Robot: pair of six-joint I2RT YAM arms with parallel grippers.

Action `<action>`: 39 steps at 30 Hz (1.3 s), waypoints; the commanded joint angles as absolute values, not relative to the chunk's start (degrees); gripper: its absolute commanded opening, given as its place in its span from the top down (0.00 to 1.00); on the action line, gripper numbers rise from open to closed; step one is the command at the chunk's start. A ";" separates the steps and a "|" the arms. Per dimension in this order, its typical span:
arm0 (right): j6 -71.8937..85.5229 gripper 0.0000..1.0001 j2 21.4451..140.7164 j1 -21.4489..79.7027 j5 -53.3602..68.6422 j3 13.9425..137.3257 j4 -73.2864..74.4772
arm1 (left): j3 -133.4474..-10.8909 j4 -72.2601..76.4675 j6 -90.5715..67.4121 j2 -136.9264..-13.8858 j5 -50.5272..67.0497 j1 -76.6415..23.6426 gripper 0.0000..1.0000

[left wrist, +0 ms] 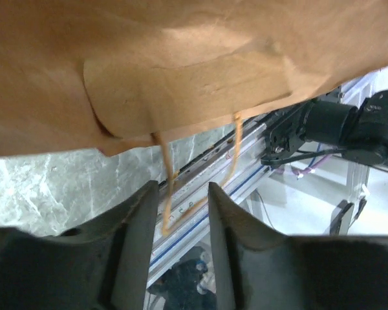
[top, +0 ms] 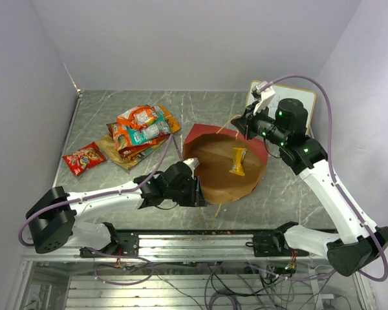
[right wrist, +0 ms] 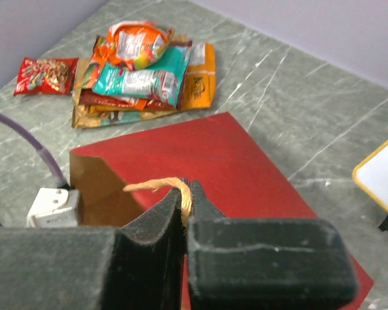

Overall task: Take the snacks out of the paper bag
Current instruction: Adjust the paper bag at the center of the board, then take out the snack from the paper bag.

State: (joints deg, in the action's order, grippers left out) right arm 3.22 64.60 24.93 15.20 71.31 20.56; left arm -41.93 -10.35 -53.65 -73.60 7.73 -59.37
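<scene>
The paper bag point(top: 215, 182) lies in the middle of the table with its red outside up and its brown inside facing the top camera. One small yellow-orange packet point(top: 238, 161) lies inside it. My right gripper point(top: 247, 123) is above the far rim, shut on an orange cord handle point(right wrist: 154, 186) over the bag's red side point(right wrist: 207, 152). My left gripper point(top: 194, 188) is at the near-left rim, open. In the left wrist view the brown bag wall point(left wrist: 181, 64) hangs over the gripper point(left wrist: 181, 194), and the other cord handle point(left wrist: 169, 169) dangles beyond the fingers.
A pile of snacks point(top: 141, 131) lies at the back left, with a small red packet point(top: 84, 158) beside it; both show in the right wrist view point(right wrist: 142, 71) point(right wrist: 45, 72). A white board point(top: 301, 98) stands at the back right. The metal rail point(left wrist: 246, 165) runs along the near edge.
</scene>
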 commanded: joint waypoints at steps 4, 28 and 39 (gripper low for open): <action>8.84 1.00 62.00 25.14 18.41 67.65 22.58 | -46.24 -20.05 -50.42 -67.86 -3.52 -63.63 0.35; 15.45 1.00 62.15 25.14 11.95 75.06 27.22 | -60.62 20.02 -29.15 -102.90 -37.28 -74.99 0.38; 17.39 1.00 61.30 25.14 12.90 74.34 28.94 | -74.97 20.61 -28.29 -119.54 -33.89 -69.36 0.27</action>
State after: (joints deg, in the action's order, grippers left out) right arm 16.38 61.98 24.97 12.51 73.34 27.75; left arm -70.26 18.33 -29.30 -115.48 -34.89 -70.15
